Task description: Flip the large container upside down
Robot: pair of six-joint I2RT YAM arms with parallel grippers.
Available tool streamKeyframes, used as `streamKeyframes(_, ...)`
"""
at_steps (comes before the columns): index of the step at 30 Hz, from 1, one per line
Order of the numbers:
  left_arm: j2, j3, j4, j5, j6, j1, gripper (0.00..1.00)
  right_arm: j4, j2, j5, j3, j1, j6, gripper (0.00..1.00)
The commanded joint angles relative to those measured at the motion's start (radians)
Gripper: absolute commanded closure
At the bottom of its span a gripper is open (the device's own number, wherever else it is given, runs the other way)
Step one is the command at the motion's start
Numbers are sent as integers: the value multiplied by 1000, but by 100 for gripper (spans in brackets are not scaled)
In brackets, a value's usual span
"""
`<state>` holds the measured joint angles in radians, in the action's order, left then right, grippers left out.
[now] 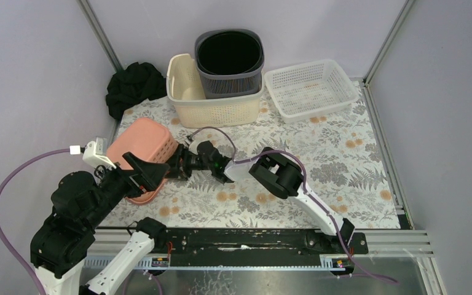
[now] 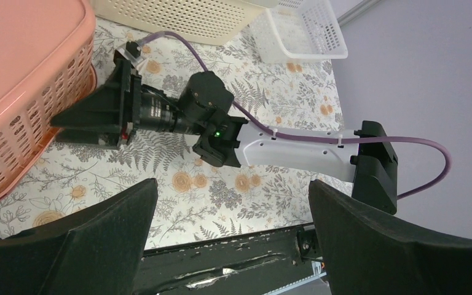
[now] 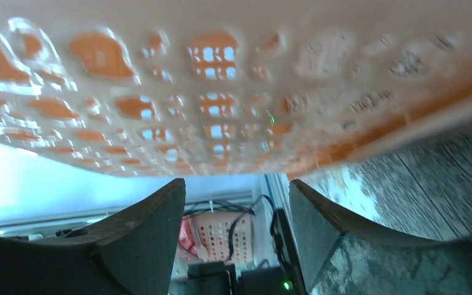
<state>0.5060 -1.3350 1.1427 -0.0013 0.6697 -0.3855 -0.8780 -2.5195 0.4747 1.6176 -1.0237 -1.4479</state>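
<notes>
Upturned pink basket (image 1: 144, 138), near edge hidden by the left end effector (image 2: 232, 186), fingers apart; right end effector (image 3: 236, 183) spread beside it. Fern-print table (image 1: 344, 160), grey walls (image 1: 37, 61).

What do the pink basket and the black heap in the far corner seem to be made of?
Pink basket: probably moulded plastic with a glossy finish, judging by its smooth base and perforated lattice walls.
Black heap: likely cloth, as it lies in soft, dull, crumpled folds.

Your black left arm (image 1: 77, 206) sits folded at the near left, its black two-finger left gripper (image 2: 230, 203) hanging with jaws spread fully wide. Your white-and-black right arm (image 1: 307, 200) stretches low toward the left, its black right gripper (image 1: 173, 165) level, jaws parted.
</notes>
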Motion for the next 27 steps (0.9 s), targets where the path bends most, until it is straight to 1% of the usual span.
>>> streamKeyframes(1, -6, -34, 7, -17, -17, -4, 0, -94, 138, 54, -115, 28, 51, 29)
streamKeyframes(5, 1, -39, 6, -21, -18, -4, 0, -38, 286, 81, -253, 47, 158, 22)
streamKeyframes(7, 5, -43, 6, -23, -20, -4, 0, 9, 363, 88, -307, 52, 218, 13)
streamKeyframes(10, 9, -48, 6, -25, -22, -5, 0, 153, 479, 88, -352, 55, 345, 0)
streamKeyframes(12, 11, -49, 3, -23, -25, -4, 0, 305, 553, 65, -360, 55, 450, 1)
streamKeyframes(14, 15, -50, -1, -23, -30, -3, 0, 503, 638, 5, -359, 62, 577, 1)
streamKeyframes(15, 16, -50, -5, -24, -36, -4, 0, 606, 682, -40, -355, 72, 635, 0)
streamKeyframes(16, 21, -49, -9, -26, -42, -4, 0, 754, 742, -105, -349, 85, 682, 1)
streamKeyframes(18, 30, -47, -23, -25, -54, -4, 0, 918, 833, -222, -340, 139, 752, 1)
streamKeyframes(21, 49, -23, -69, -18, -69, -4, 0, 1031, 984, -258, -367, 256, 809, 1)
streamKeyframes(25, 107, 12, -135, -14, -93, -4, 0, 1081, 1130, -258, -401, 454, 862, 1)
streamKeyframes(26, 122, 24, -155, -9, -99, -4, 0, 1091, 1149, -292, -390, 484, 910, 1)
streamKeyframes(27, 142, 32, -173, -4, -104, -4, 0, 1138, 1146, -377, -357, 499, 969, 1)
